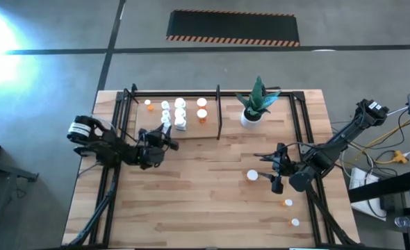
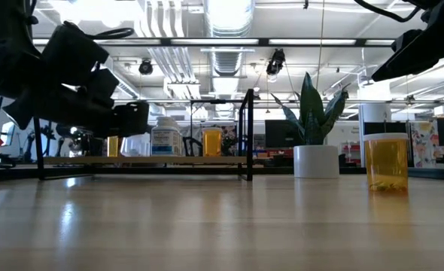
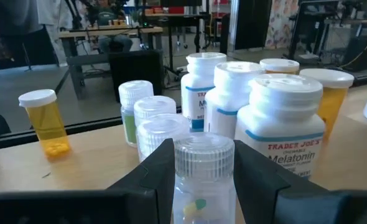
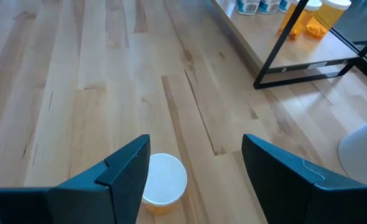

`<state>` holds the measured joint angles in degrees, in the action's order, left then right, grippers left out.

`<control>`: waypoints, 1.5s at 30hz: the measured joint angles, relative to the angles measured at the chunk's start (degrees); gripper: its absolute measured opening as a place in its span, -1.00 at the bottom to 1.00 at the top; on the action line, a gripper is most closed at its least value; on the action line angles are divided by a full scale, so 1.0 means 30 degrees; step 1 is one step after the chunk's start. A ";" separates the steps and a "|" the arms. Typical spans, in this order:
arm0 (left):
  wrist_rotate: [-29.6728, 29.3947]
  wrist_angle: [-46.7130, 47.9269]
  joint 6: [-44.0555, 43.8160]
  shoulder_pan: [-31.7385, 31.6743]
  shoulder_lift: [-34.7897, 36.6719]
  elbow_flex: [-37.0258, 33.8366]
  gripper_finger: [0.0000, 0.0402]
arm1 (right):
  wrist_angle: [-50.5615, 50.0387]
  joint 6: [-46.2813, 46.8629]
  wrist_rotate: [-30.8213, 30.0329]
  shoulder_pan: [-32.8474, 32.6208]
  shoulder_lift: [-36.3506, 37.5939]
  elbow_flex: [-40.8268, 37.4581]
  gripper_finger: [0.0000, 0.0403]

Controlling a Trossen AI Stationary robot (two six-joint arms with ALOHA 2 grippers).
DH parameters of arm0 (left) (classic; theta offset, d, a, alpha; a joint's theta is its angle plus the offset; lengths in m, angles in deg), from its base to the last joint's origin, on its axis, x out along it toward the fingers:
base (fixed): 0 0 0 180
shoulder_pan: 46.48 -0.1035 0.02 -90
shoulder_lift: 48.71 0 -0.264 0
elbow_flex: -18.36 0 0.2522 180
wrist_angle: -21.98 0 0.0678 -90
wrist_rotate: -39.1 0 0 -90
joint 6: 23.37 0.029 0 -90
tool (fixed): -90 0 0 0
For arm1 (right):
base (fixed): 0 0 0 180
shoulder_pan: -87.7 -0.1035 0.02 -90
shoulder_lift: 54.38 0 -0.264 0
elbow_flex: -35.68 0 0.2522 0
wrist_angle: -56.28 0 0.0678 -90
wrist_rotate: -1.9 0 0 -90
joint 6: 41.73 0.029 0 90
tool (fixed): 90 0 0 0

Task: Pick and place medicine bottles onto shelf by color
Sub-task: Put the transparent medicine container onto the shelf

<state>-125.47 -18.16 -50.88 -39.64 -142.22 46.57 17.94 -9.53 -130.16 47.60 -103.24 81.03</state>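
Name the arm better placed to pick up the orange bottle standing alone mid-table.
Right. The right gripper hovers open just above that orange bottle, while the left gripper, over at the shelf, is shut on a clear bottle.

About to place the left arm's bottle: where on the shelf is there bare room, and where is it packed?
The shelf is bare along its near edge, up to the divider bar. The white bottles cluster mid-board; orange bottles sit beside them. The left gripper holds a clear bottle at that cluster.
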 joint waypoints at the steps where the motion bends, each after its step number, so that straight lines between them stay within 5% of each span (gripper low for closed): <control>1: 0.0000 -0.0139 0.0007 -0.0002 -0.0112 0.0022 -0.45 | -0.0007 0.0007 0.0000 0.0000 0.0000 0.0000 0.21; 12: 0.1616 0.0282 0.1419 0.0123 0.0238 0.0049 -0.03 | -0.0001 0.0052 -0.0006 0.0000 0.0000 0.0000 0.21; 26: 0.1844 0.0171 0.4739 0.0365 0.1593 0.0048 0.00 | -0.0004 0.0058 0.0000 0.0000 0.0000 0.0000 0.21; 45: 0.0717 0.1369 0.4809 0.0384 0.2388 0.0070 0.00 | 0.0000 0.0058 0.0000 0.0000 0.0000 0.0000 0.21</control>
<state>-123.32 -14.05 -36.46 -38.49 -135.05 46.78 17.94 -9.35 -130.16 47.60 -103.24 81.03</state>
